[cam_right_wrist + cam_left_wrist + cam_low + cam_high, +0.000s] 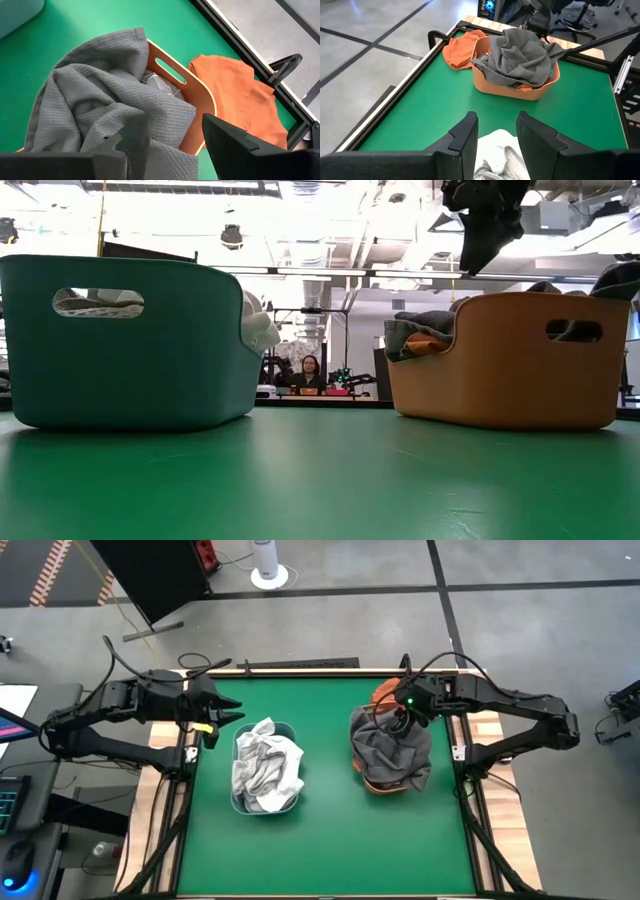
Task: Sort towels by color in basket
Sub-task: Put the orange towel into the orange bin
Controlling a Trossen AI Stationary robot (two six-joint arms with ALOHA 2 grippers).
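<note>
Left gripper point(228, 718) hangs just left of the teal basket point(240, 802), fingers point(465, 137) spread with nothing between them. White and pale grey towels point(266, 768) fill that basket. Right of it, well apart on the green table point(320, 840), stands the orange basket point(492, 87), heaped with a dark grey towel point(395, 753) that spills over its rim. Right gripper point(402, 723) sits over this heap, jaws parted; whether they pinch the cloth is hard to tell. Beyond the orange basket, a rust-orange towel point(240, 95) lies flat by the table's edge.
</note>
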